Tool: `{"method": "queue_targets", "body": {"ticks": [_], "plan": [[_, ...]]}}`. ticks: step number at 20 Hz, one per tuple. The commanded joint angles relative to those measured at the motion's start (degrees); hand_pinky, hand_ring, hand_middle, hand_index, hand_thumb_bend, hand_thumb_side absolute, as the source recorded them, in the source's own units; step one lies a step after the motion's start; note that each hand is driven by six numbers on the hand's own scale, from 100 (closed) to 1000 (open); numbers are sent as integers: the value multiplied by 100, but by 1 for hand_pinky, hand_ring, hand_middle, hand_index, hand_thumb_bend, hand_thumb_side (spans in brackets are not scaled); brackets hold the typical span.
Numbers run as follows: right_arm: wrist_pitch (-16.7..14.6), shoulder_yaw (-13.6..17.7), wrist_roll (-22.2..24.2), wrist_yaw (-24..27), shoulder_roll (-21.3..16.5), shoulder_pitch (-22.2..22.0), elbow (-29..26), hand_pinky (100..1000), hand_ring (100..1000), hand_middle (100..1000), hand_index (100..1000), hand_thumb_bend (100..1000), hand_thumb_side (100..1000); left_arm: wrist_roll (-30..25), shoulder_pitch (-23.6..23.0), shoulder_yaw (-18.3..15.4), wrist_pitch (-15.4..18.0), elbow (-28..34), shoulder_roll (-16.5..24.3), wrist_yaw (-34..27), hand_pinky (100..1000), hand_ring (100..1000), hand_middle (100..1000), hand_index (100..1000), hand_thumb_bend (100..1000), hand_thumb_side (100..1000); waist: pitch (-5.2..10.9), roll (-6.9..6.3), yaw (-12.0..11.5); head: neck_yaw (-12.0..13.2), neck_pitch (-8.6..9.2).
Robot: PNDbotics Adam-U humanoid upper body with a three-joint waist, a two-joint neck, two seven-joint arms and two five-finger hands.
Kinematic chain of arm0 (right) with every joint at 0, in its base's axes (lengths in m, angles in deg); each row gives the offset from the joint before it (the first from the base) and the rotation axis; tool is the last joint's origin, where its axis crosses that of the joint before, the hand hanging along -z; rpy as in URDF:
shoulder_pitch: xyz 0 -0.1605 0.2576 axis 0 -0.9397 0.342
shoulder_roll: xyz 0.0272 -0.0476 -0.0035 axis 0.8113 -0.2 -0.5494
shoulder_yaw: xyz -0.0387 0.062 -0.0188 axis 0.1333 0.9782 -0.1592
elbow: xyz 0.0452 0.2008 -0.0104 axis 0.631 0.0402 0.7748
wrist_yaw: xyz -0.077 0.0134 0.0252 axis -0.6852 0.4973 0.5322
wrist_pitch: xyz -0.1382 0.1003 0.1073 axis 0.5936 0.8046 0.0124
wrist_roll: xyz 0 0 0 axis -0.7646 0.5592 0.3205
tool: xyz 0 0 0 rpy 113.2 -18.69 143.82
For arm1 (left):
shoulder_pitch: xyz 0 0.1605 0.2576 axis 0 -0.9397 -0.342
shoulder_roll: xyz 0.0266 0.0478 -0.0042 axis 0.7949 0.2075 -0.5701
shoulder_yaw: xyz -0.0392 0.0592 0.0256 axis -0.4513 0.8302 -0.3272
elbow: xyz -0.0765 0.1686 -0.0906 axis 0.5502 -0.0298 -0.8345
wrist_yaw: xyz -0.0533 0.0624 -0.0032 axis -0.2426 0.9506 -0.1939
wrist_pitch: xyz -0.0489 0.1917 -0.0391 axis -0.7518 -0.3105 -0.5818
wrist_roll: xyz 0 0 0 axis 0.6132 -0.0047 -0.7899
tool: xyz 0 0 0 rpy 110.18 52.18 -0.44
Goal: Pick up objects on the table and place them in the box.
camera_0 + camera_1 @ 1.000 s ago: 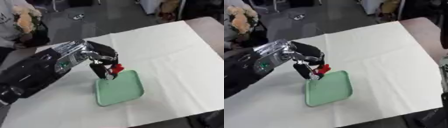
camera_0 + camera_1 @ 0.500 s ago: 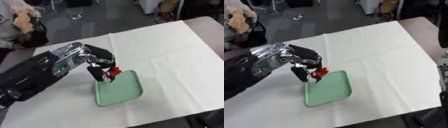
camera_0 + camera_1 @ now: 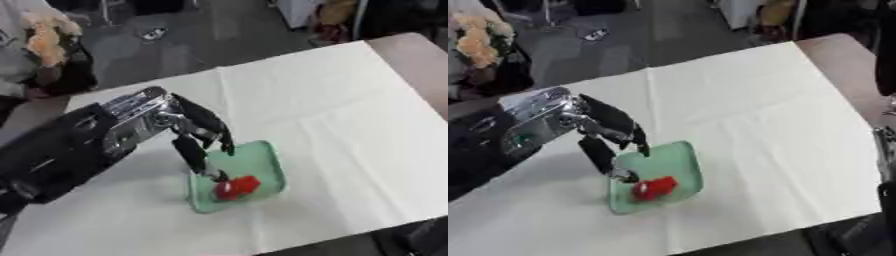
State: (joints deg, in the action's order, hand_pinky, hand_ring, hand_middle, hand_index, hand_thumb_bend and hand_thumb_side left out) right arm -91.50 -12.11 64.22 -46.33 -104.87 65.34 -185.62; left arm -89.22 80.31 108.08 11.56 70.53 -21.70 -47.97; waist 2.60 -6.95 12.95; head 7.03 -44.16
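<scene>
**A:** What is the big black and silver left hand (image 3: 198, 136) doing?

**B:** It hangs over the pale green flat box (image 3: 270, 170). Its fingers look spread and hold nothing.

**A:** Where is the small red toy thing (image 3: 237, 187)?

**B:** Inside the box, near the front. I think the hand should lift straight up, so it doesn't bump it.

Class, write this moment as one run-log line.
left hand: open, above tray | red object: lying in green tray | right hand: partly in view
</scene>
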Motion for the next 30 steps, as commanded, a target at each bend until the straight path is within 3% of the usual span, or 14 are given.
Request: {"method": "queue_targets", "body": {"ticks": [1,8,9,10,11,15,16,17,20,23,26,28,30], "plan": [[-6,25,-1,-2,-110,32,-89,422,636,610,647,100,839,-132,88,-139,120,60,173,317,839,924,964,976,430,865,52,52,-13,-10,5],[-14,38,-11,-4,-123,11,-89,423,637,611,648,100,839,-15,70,-492,38,259,258,432,856,938,973,975,439,858,60,58,-49,-21,5],[-16,42,-16,-6,-128,5,-89,423,637,611,648,100,839,99,34,-607,-17,335,290,400,842,926,964,966,369,904,61,60,-64,-21,5],[-16,49,-21,-13,-137,-5,-89,423,637,611,648,100,839,315,-18,-777,-100,443,335,340,843,927,964,967,446,866,63,61,-84,-25,5],[-14,51,-25,-21,-146,-15,-89,423,637,611,648,100,840,570,-75,-943,-192,550,386,274,822,909,955,959,445,874,67,62,-105,-28,5],[-16,68,-42,-42,-191,-56,-89,423,637,612,648,100,842,2007,-400,-1649,-732,866,587,8,756,854,918,930,399,905,73,73,-189,-54,5],[-17,76,-50,-50,-202,-69,-89,423,637,612,648,100,847,2500,-537,-1907,-954,899,604,-78,746,845,904,926,638,856,67,80,-215,-48,5],[-19,81,-55,-57,-210,-76,-89,424,637,612,648,100,842,2937,-672,-2109,-1155,914,613,-176,719,822,898,915,397,882,62,86,-232,-39,5],[-28,97,-73,-77,-227,-95,-89,424,637,612,648,100,842,4198,-1067,-2592,-1727,903,563,-758,673,780,871,901,378,862,45,105,-275,-34,5],[-36,114,-90,-95,-244,-105,-89,424,638,613,648,100,843,5362,-1445,-2949,-2069,891,425,-1712,584,695,822,884,333,859,28,124,-319,-46,5],[-49,130,-109,-106,-256,-82,-89,424,638,613,649,100,842,6515,-1869,-3267,-2017,1007,152,-2740,546,664,810,883,312,860,1,142,-377,-54,5],[-62,139,-115,-111,-265,-49,-89,425,638,613,649,100,839,7218,-2160,-3443,-1707,1196,-82,-3318,423,544,717,841,310,823,-23,150,-423,-79,5],[-91,155,-124,-107,-264,0,-89,426,638,614,648,100,835,7895,-2453,-3623,-1276,1420,-357,-3666,391,515,687,819,309,815,-45,159,-463,-107,5]]}}
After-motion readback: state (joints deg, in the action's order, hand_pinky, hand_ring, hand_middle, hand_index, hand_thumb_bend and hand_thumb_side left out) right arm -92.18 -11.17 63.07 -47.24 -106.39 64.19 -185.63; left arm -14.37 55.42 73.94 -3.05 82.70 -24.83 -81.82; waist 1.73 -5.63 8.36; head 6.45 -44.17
